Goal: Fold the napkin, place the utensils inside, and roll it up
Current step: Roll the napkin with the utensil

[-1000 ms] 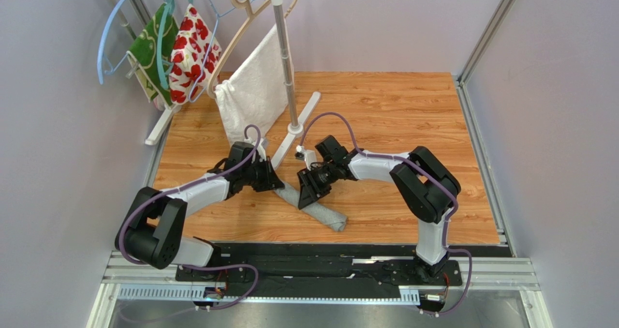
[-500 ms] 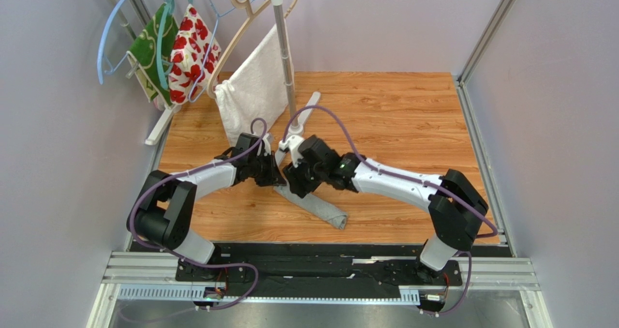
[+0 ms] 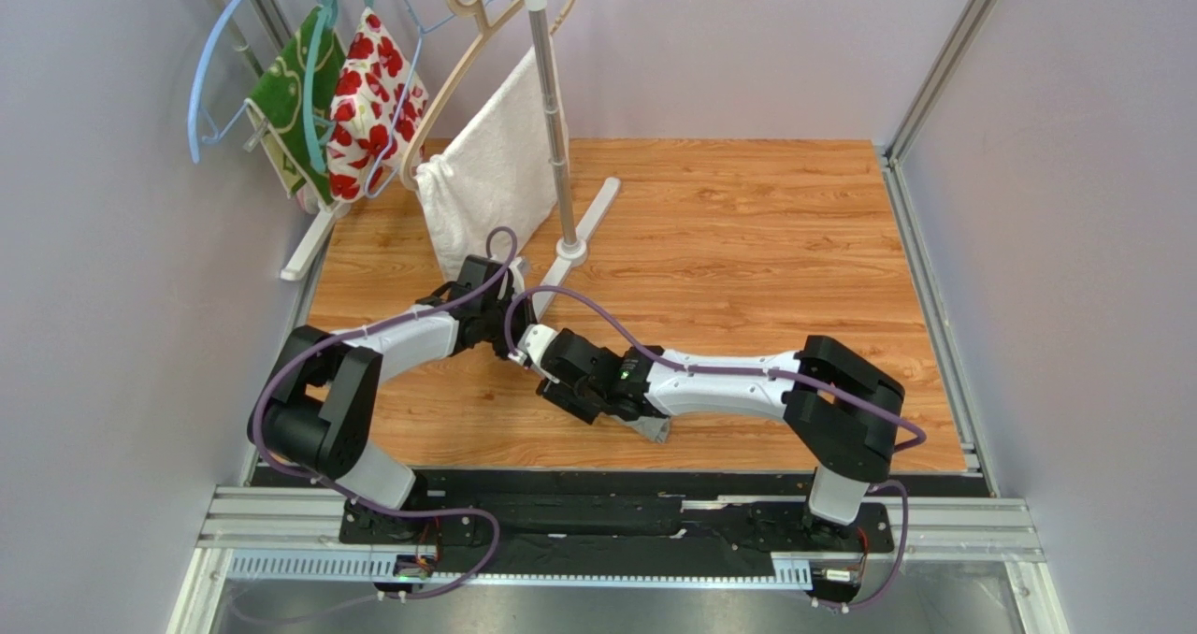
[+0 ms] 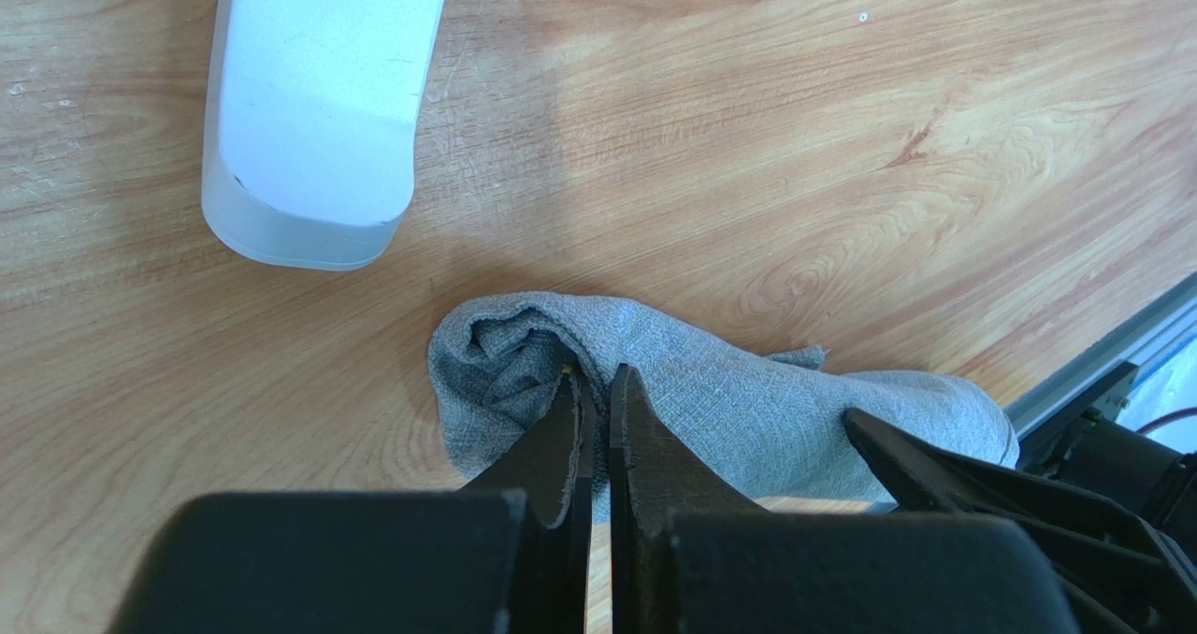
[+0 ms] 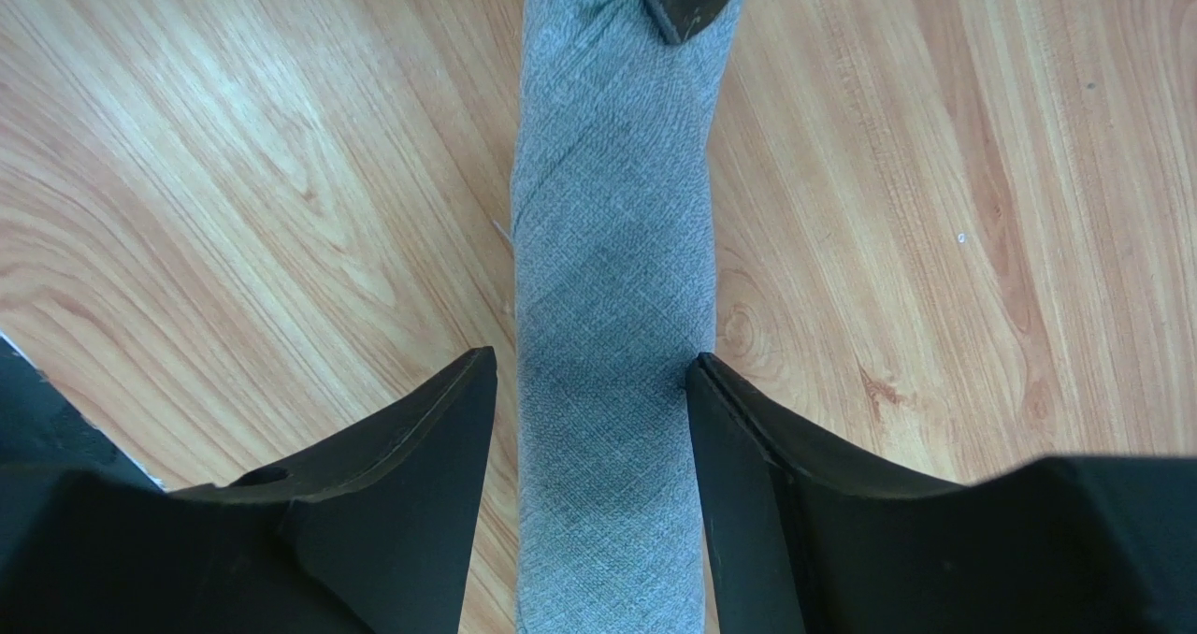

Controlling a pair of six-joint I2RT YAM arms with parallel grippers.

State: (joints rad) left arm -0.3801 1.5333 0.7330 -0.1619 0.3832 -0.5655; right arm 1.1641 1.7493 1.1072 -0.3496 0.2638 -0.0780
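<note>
Low over the wooden table (image 3: pixel 787 227), the right arm (image 3: pixel 731 379) stretches leftward and the left arm (image 3: pixel 408 340) bends in to meet it above the napkin (image 5: pixel 611 270), which lies rolled into a grey tube near the front edge. The right gripper (image 5: pixel 590 382) straddles the roll, jaws spread with a finger just beside each flank. The left gripper (image 4: pixel 593 389) has its jaws pressed together, tips down on the roll's end.
</note>
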